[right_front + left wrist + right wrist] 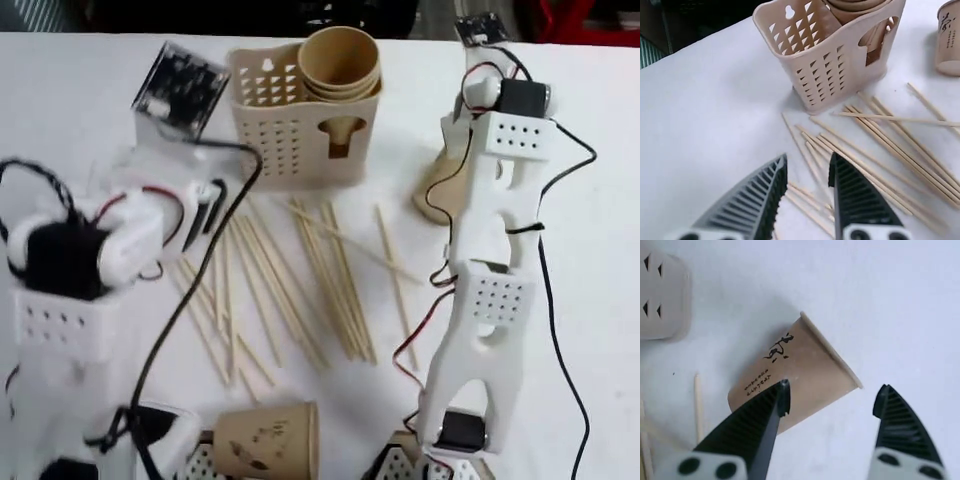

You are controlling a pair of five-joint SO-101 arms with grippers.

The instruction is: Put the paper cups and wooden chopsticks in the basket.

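Basket [290, 130]: beige plastic with perforated walls, upright at the far middle of the table [80, 90].
Stacked cups [342, 62]: tan paper, nested, standing inside the basket on its right-arm side.
Wooden chopsticks [300, 280]: pale thin sticks, scattered flat just in front of the basket, several crossing.
Loose cup [795, 372]: tan with dark print, on its side near the basket.
Near cup [266, 440]: printed, on its side at the table's near edge.
Left gripper [807, 162]: jaws parted, empty, above the chopsticks.
Right gripper [833, 392]: jaws spread wide, empty, over the loose cup.
View difference: in the high view the right arm [490, 280] covers most of the loose cup; the right wrist view shows its rim and print.
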